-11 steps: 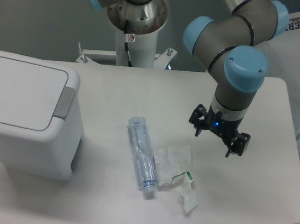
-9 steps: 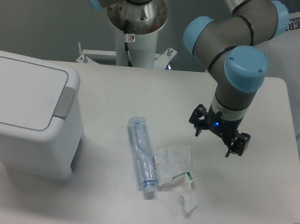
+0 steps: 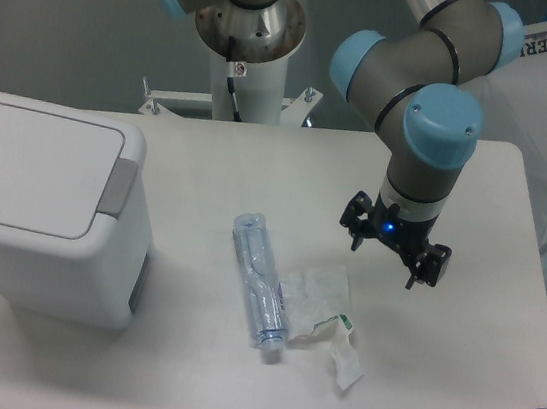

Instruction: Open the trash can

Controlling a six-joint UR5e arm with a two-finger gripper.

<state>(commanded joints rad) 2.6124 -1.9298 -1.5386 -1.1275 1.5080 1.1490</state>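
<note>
The trash can (image 3: 37,204) (lid shut) sits at the table's (image 3: 451,389) left edge; a plastic bottle separates it from the gripper (image 3: 383,261), which hangs downward with jaws released, empty.

One large white boxy plastic trash can (image 3: 41,209), one clear crushed plastic bottle (image 3: 260,278), one crumpled clear plastic wrapper (image 3: 325,312) and one grey-and-blue robot arm (image 3: 422,113) over one white table (image 3: 258,167).

Robotics lab, grey arm with blue joint caps (image 3: 443,126), bolted pedestal (image 3: 246,45), plain white table (image 3: 453,369)
</note>
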